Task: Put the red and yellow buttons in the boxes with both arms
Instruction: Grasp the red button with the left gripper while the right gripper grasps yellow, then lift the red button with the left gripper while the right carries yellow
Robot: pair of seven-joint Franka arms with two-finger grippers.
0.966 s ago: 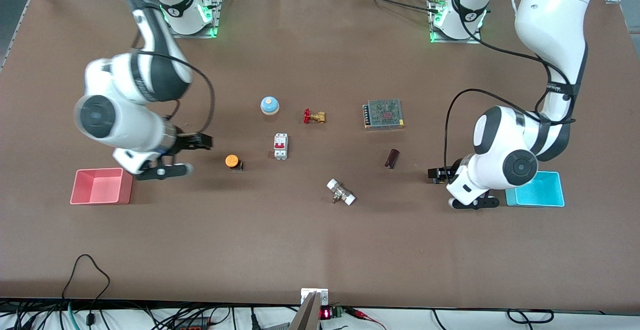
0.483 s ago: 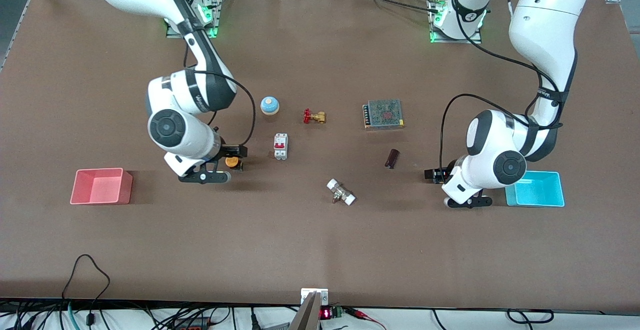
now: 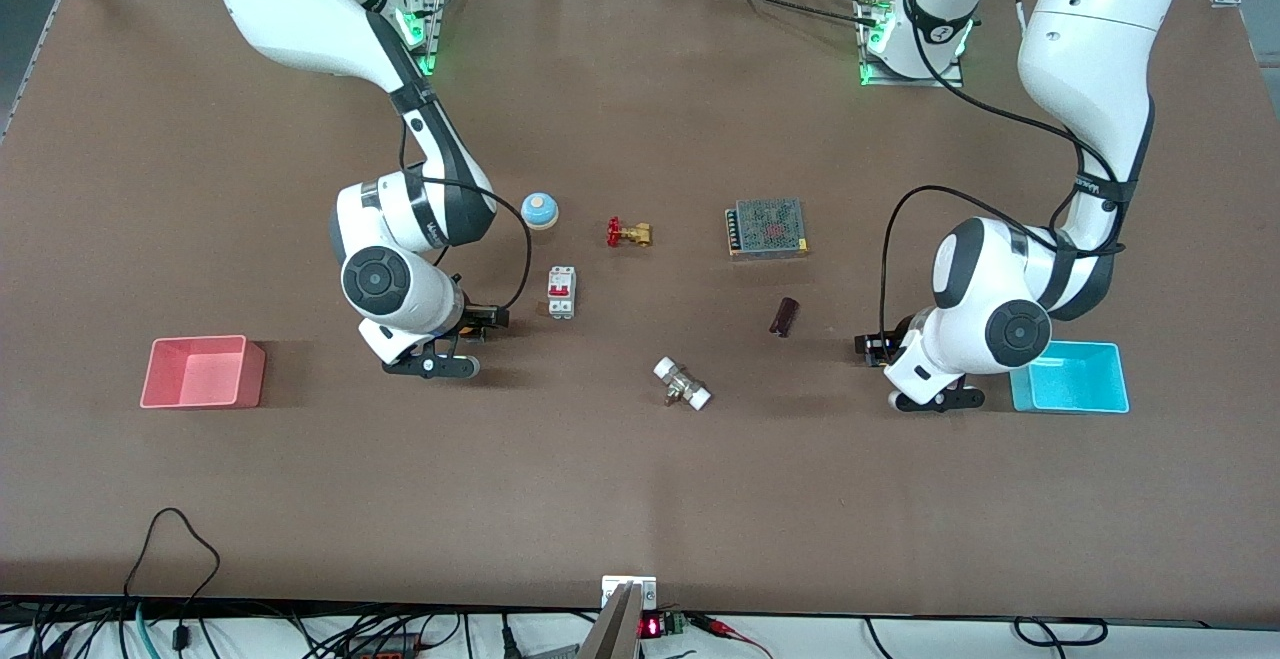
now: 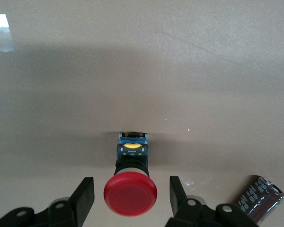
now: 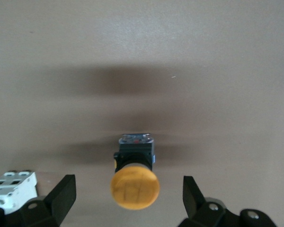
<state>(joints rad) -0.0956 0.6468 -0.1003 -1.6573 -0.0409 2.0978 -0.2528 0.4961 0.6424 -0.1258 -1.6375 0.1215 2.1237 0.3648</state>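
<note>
While both arms hang low, each gripper straddles a button.
Left gripper [image 4: 131,194] fingers gape around the red button [image 4: 130,195]; right gripper [image 5: 128,194] fingers spread wide around the yellow button [image 5: 134,188].

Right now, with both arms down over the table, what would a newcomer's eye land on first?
Each gripper brackets a button with open fingers: the left gripper around the red button, the right gripper around the yellow button, neither gripped yet. The boxes wait at the table's ends: the cyan box beside the left arm, the pink box toward the right arm's end.
</note>
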